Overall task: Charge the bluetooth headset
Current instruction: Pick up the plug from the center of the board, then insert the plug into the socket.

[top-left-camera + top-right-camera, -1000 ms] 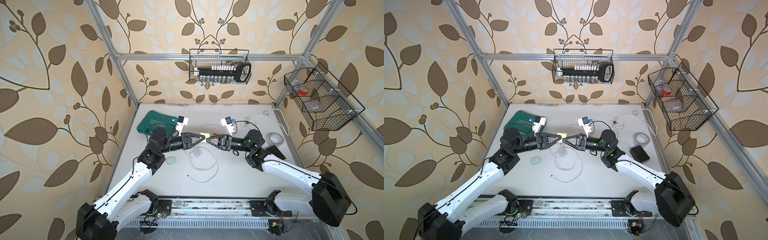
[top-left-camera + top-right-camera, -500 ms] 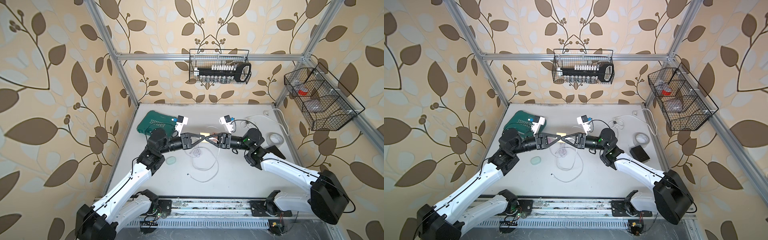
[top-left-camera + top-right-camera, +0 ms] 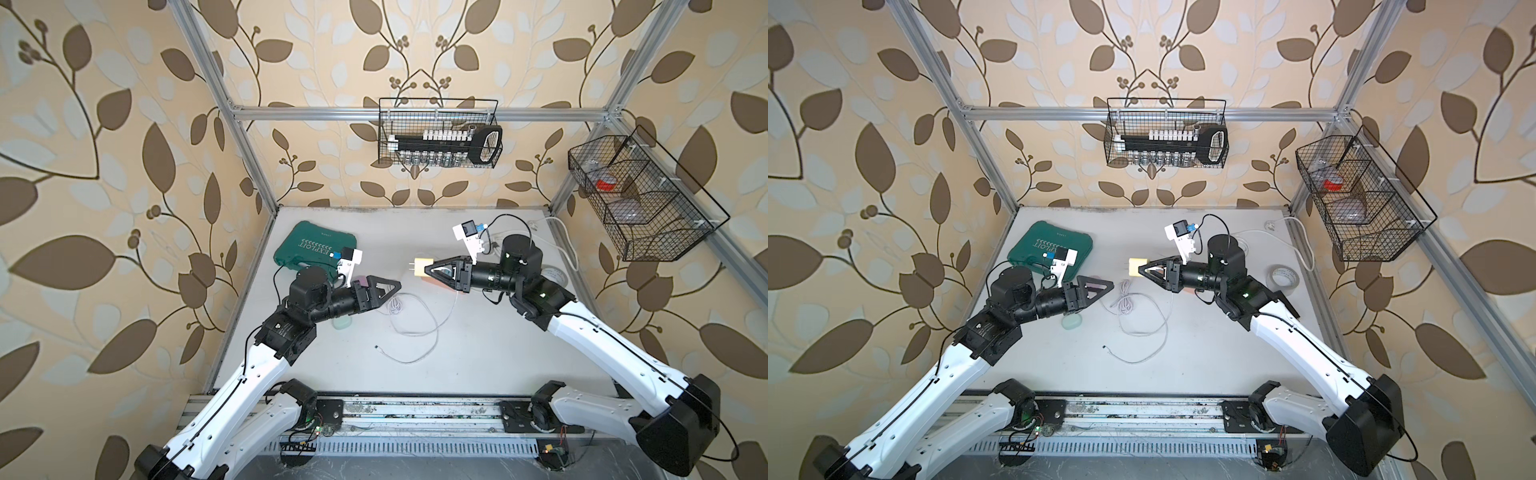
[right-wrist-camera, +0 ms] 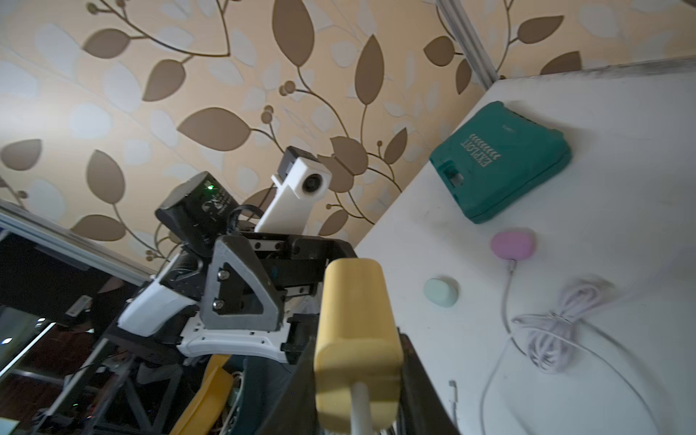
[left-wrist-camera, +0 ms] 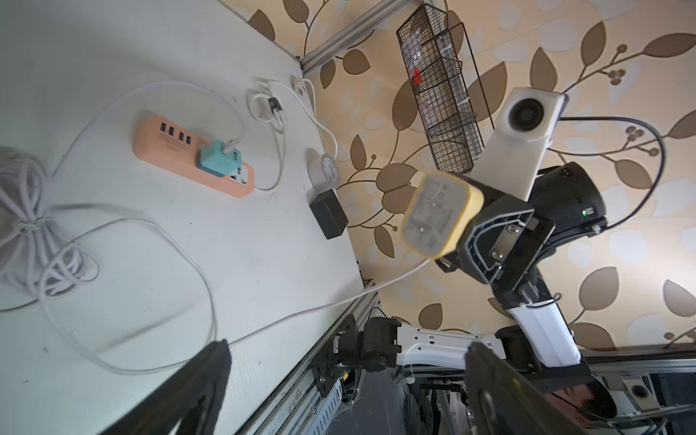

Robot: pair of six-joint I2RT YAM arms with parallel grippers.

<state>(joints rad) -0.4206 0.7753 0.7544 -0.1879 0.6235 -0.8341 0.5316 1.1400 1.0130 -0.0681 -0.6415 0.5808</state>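
Left gripper apart from yellow charger

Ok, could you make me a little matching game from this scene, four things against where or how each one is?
Things:
1 yellow charger
2 green case
3 left gripper
4 orange power strip

States:
A open and empty
B held in the right gripper
C lying shut on the table
D has a teal plug in it

Pairs: 1-B, 2-C, 3-A, 4-D.
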